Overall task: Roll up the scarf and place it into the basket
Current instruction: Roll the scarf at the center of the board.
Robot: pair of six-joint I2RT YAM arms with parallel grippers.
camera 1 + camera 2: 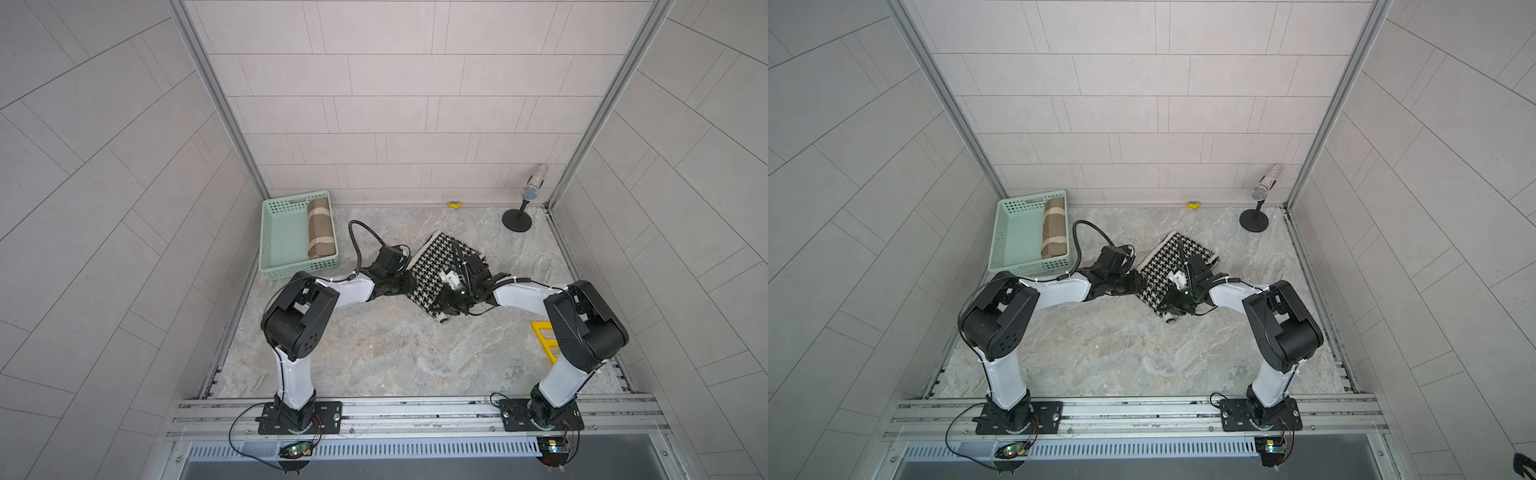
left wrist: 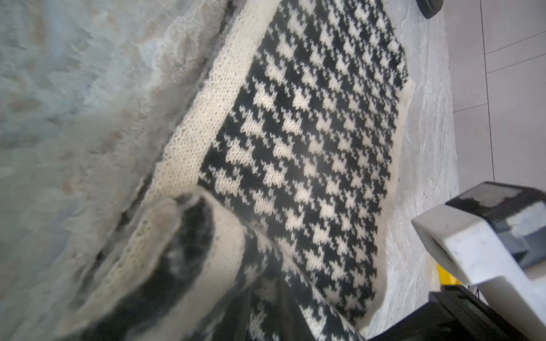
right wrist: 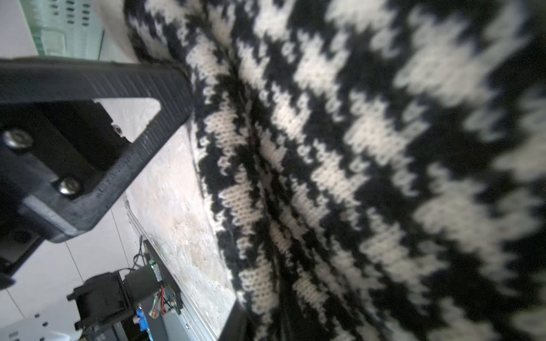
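Left wrist view looks close along the black-and-white houndstooth scarf (image 2: 310, 133), which lies flat on the marbled table (image 2: 59, 118). Its near end forms a loose roll at the lower left of that frame. In both top views the scarf sits just right of centre, with both arms bent in over it.

The left pincer (image 1: 409, 284) is at the scarf's left edge. I can't tell how far apart its jaws are, or whether they have any cloth. The right pincer (image 1: 441, 308) is down at the scarf's lower corner. In the right wrist view one ribbed black finger (image 3: 118, 85) butts against the knit, but its partner isn't clear, so I can't tell its grip either.

The mint-green basket (image 1: 266, 237) stands well apart, left of centre by the back wall. A brown roll (image 1: 321, 228) lies along its right side.
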